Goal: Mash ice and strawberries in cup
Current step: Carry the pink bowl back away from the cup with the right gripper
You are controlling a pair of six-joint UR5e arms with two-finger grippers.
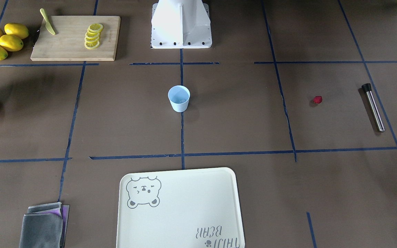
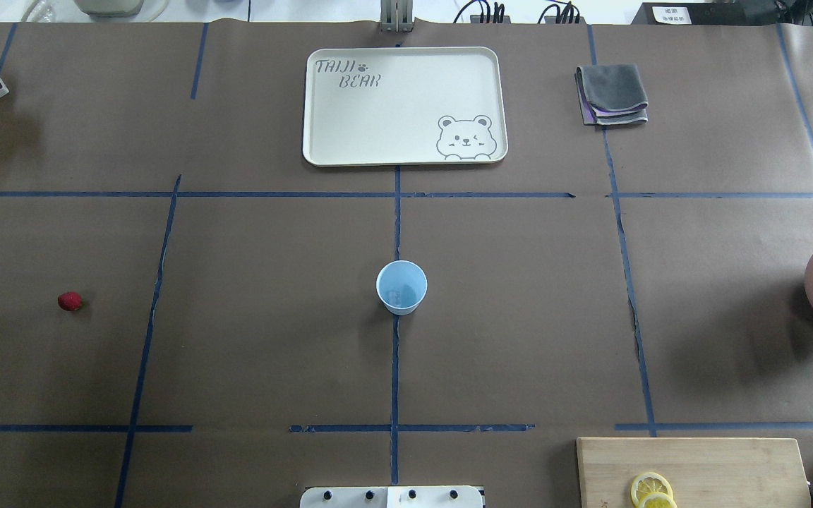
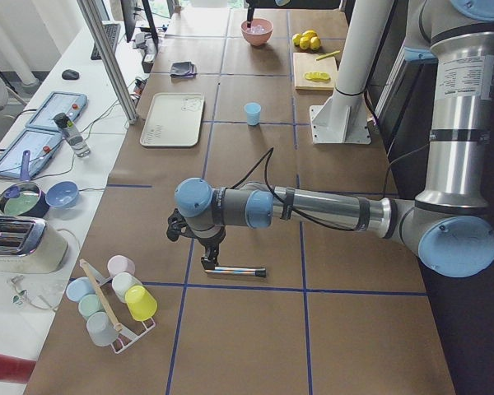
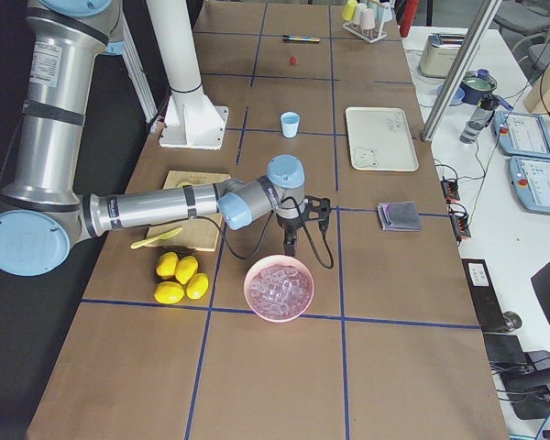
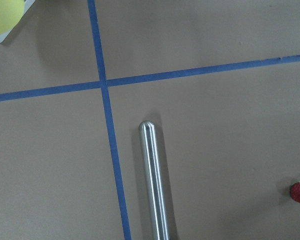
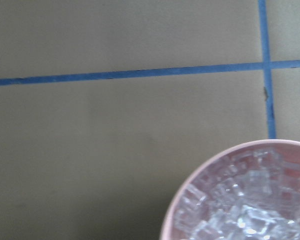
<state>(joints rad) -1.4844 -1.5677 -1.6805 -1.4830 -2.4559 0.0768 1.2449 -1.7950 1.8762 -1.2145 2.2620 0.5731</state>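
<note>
- cup [image 2: 401, 287] is standing upright on the centre tape line of the table [image 2: 272, 339], between the robot's base and the tray [image 2: 308, 106], well apart from both arms.
- i am seeing faint pale shapes at its bottom, but i cannot tell what they are.
- strawberry [image 1: 317, 100] is lying on the bare paper on the left arm's side, well apart from the cup and near the rod [image 1: 373, 107].
- ice [image 4: 278, 284] is sitting heaped in the bowl [image 4: 257, 307] at the right arm's end of the table, well apart from the cup.
- left gripper [image 3: 207, 263] is hanging well above one end of the rod. it is not touching, and the pincer is wide open.
- left wrist camera is showing me most of the rod, the berry beside it and part of a yellow cup, no fingers.
- right gripper [image 4: 290, 249] is hovering at the bowl's rim on the side toward the cup. its pincer is wide open too.
- lemons [image 1: 3, 40] are lying just beside the board [image 1: 67, 48], which is carrying slices [image 1: 93, 36] and a knife [image 1: 48, 22].
- cloth [image 2: 612, 95] is lying folded near the tray.
</note>
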